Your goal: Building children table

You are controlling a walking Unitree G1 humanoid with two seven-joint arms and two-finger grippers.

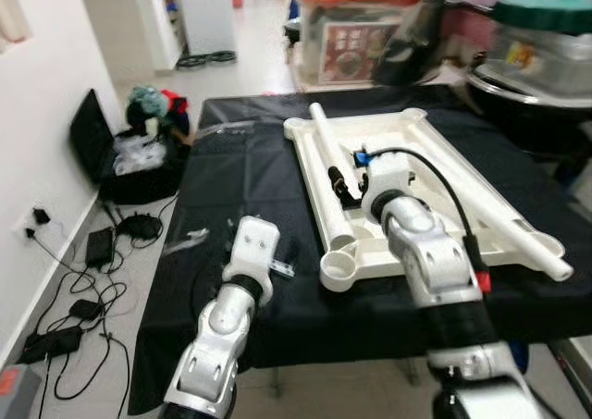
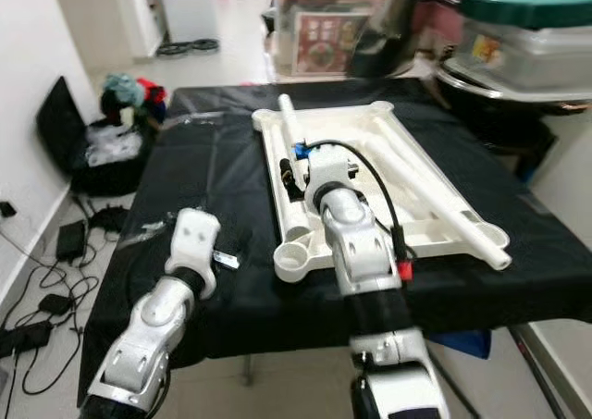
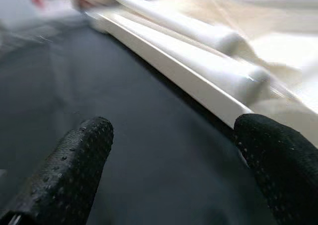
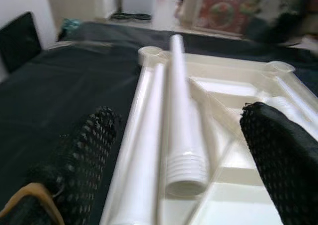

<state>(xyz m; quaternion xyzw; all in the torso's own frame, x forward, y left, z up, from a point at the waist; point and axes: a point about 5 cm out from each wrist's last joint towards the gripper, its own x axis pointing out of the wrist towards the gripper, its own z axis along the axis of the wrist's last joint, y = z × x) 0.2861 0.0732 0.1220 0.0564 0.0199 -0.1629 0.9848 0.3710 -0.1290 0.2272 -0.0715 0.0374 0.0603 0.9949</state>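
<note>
Black cloth (image 1: 240, 178) covers the work table in front of us, in a home room with a white wall on our left and a pale floor. On the cloth lies the white plastic tabletop (image 1: 435, 197), upside down, its ribbed underside and round corner sockets facing up. Two white table legs lie along the tabletop's left side, just inside the rim, the far end of one poking past the far edge. A third white leg (image 1: 499, 217) lies along the right side, its near end sticking out past the near right corner.

Our right gripper (image 4: 184, 150) hovers over the left part of the tabletop, jaws wide apart, holding nothing. In the right wrist view one left-side leg's threaded end sits between the two black fingers (image 4: 87, 150), not touched by either. A black cable loops over the right arm's wrist.

Our left gripper (image 3: 174, 155) is low over the black cloth, just beside the tabletop's left edge. Jaws apart, nothing between them; in the left wrist view the right-hand finger is close to the white rim, contact cannot be told because of blur.

A small clear plastic bag (image 1: 185, 240) lies on the cloth near the left edge.

Left of the table on the floor: a black bag (image 1: 129, 165) stuffed with plastic and cloth items, and a tangle of black cables and power adapters (image 1: 83, 289). Behind the table we see a clear storage box with an orange lid (image 1: 356, 21) and, at right, a container with a green lid (image 1: 546, 17).
</note>
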